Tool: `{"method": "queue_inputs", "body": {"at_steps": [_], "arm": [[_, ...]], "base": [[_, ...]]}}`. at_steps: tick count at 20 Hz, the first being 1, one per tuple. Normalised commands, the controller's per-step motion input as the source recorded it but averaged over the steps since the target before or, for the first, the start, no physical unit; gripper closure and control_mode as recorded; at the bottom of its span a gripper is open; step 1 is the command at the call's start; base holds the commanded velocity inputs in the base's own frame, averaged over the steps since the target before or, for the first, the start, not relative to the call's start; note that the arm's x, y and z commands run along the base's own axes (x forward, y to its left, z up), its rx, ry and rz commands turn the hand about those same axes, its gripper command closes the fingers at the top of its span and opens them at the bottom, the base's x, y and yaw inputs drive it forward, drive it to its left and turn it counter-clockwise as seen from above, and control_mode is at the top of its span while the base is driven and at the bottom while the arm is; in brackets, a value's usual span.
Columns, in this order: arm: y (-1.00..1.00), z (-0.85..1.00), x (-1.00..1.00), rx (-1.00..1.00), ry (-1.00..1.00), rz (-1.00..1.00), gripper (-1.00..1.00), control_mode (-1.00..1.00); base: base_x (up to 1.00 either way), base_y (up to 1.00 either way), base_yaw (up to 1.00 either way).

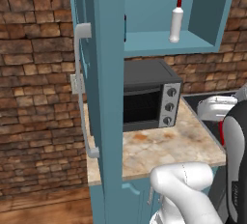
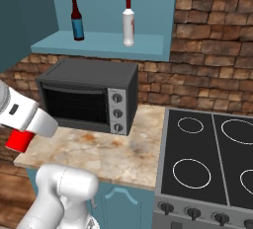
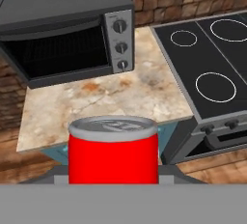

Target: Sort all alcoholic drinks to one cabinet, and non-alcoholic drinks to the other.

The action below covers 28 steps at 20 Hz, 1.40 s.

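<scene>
Brick-walled kitchen, marble desk (image 3: pixel 144 85) ahead of my jaws, which grip the red can (image 3: pixel 114 151) clear of the edge, presumably so it travels safely to the other cabinet, away from the pale bottle (image 2: pixel 128 22) shelved above.

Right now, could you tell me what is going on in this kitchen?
The robot arm is holding a red can in its gripper off the counter by the toaster oven. In the open upper cabinet stand a pale bottle with a red cap and a dark bottle.
</scene>
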Motion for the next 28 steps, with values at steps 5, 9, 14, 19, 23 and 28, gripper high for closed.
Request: {"method": "queue_inputs", "body": {"at_steps": [5, 9, 14, 19, 23, 28], "arm": [[-0.05, 0.02, 0.00, 0.03, 0.02, 0.00, 1.00, -1.00], [0.00, -0.01, -0.08, 0.00, 0.00, 0.00, 1.00, -1.00], [0.00, -0.10, -0.02, 0.00, 0.01, 0.00, 1.00, -1.00], [0.00, -0.08, 0.00, 0.00, 0.01, 0.00, 1.00, -1.00], [0.00, -0.01, -0.04, 0.00, 0.00, 0.00, 1.00, 1.00], [0.00, 0.00, 0.00, 0.00, 0.00, 0.00, 1.00, 1.00]], "base": [[0.00, 0.00, 0.00], [0.00, 0.00, 0.00], [0.00, 0.00, 0.00], [0.00, 0.00, 0.00], [-0.27, -0.09, 0.00], [-0.82, -0.50, 0.00]]}}
